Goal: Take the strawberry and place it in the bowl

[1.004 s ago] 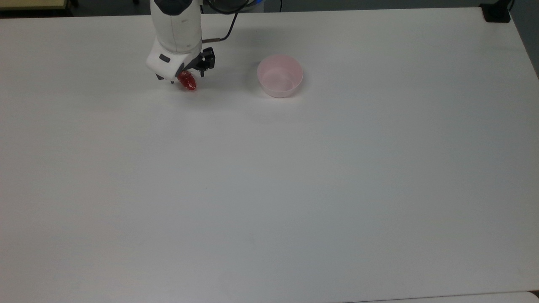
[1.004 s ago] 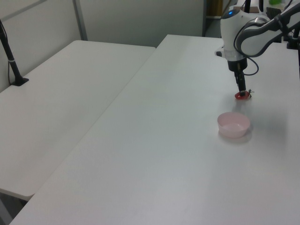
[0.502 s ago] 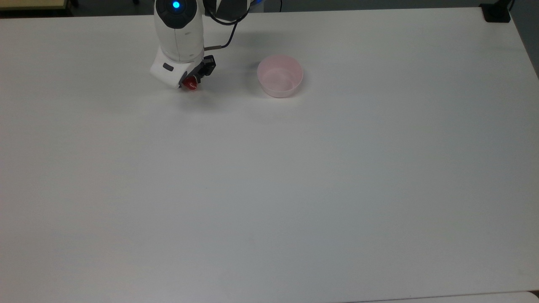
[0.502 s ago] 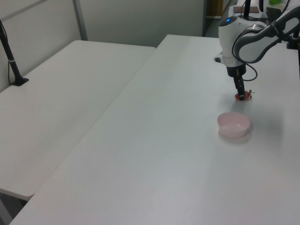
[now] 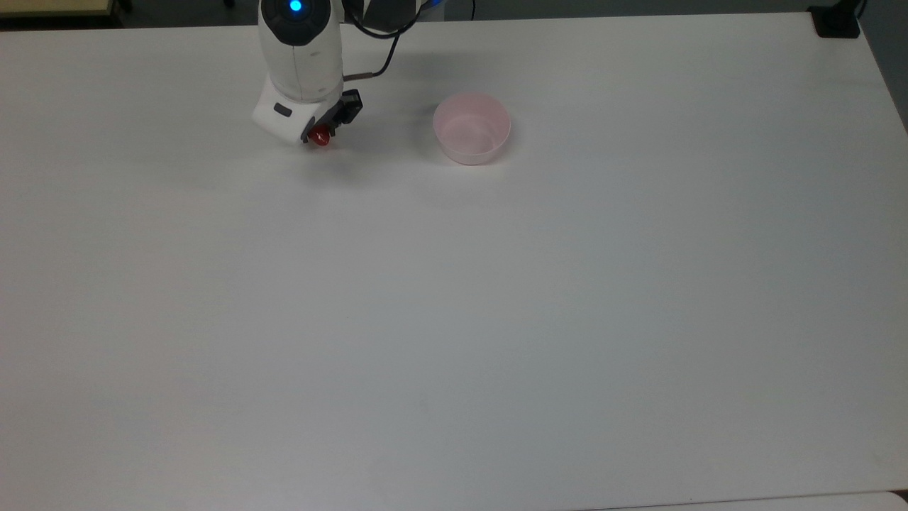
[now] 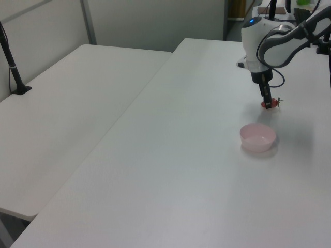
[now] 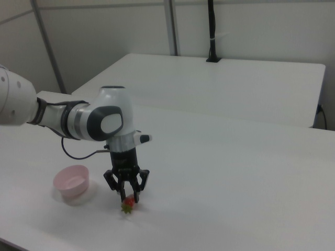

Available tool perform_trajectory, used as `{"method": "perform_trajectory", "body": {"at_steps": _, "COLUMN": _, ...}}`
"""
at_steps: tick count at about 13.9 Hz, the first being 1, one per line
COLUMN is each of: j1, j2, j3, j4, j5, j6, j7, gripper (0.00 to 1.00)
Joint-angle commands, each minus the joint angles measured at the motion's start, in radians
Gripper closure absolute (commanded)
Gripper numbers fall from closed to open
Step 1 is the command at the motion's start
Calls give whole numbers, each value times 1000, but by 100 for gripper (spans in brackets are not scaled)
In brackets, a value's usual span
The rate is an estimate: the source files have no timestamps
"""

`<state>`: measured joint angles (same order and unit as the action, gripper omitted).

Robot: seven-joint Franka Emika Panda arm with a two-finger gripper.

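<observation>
My gripper (image 5: pixel 318 133) points down at the far left of the white table (image 5: pixel 454 319) in the top view, shut on the strawberry (image 5: pixel 322 138). The red fruit hangs between the fingertips, just above the tabletop, its green cap sticking out sideways. In the right view the gripper (image 7: pixel 127 197) holds the strawberry (image 7: pixel 127 205) from above. The left view shows the gripper (image 6: pixel 267 102) with the strawberry (image 6: pixel 270 104) beyond the bowl (image 6: pixel 257 138). The pale pink bowl (image 5: pixel 489 145) stands empty to the top view's right of the gripper, apart from it, and also appears in the right view (image 7: pixel 73 184).
A second white table (image 6: pixel 67 113) adjoins at the left view's left, with a black post (image 6: pixel 13 67) on it. A black clamp (image 5: pixel 837 21) sits at the top view's far right corner. The arm's cable (image 5: pixel 383 57) loops behind the wrist.
The gripper closed on the strawberry and raised it slightly off the table. In the top view more of the fruit is now covered by the hand. The bowl has not moved.
</observation>
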<state>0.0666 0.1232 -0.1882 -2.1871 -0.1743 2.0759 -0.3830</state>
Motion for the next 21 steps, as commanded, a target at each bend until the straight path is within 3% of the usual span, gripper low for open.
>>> {"method": "perform_trajectory", "body": {"at_steps": 1, "j1": 7, "j2": -73, "j3": 10, "j4": 46, "j5": 25, "j6": -106, "j7": 1, "gripper": 60}}
{"method": "perform_trajectory", "body": {"at_steps": 3, "j1": 42, "j2": -106, "j3": 48, "j4": 120, "j5": 131, "j6": -187, "j7": 18, "gripper": 60}}
{"method": "perform_trajectory", "body": {"at_steps": 6, "j1": 65, "j2": -109, "j3": 137, "j4": 141, "j5": 144, "j6": -223, "j7": 126, "gripper": 60}}
{"method": "perform_trajectory", "body": {"at_steps": 8, "j1": 73, "j2": -100, "j3": 234, "j4": 136, "j5": 145, "j6": -211, "j7": 246, "gripper": 59}}
{"method": "perform_trajectory", "body": {"at_steps": 10, "j1": 81, "j2": -83, "j3": 285, "j4": 130, "j5": 145, "j6": -206, "j7": 291, "gripper": 59}}
{"method": "perform_trajectory", "body": {"at_steps": 12, "j1": 85, "j2": -51, "j3": 291, "j4": 121, "j5": 145, "j6": -160, "j7": 303, "gripper": 55}}
{"method": "perform_trajectory", "body": {"at_steps": 13, "j1": 85, "j2": -48, "j3": 289, "j4": 121, "j5": 145, "j6": -149, "j7": 305, "gripper": 41}}
{"method": "perform_trajectory", "body": {"at_steps": 15, "j1": 85, "j2": -48, "j3": 289, "j4": 121, "j5": 144, "j6": -151, "j7": 306, "gripper": 0}}
{"method": "perform_trajectory", "body": {"at_steps": 18, "j1": 88, "j2": -59, "j3": 289, "j4": 132, "j5": 134, "j6": -164, "j7": 369, "gripper": 0}}
{"method": "perform_trajectory", "body": {"at_steps": 21, "j1": 68, "j2": -73, "j3": 277, "j4": 245, "j5": 133, "j6": -225, "j7": 440, "gripper": 0}}
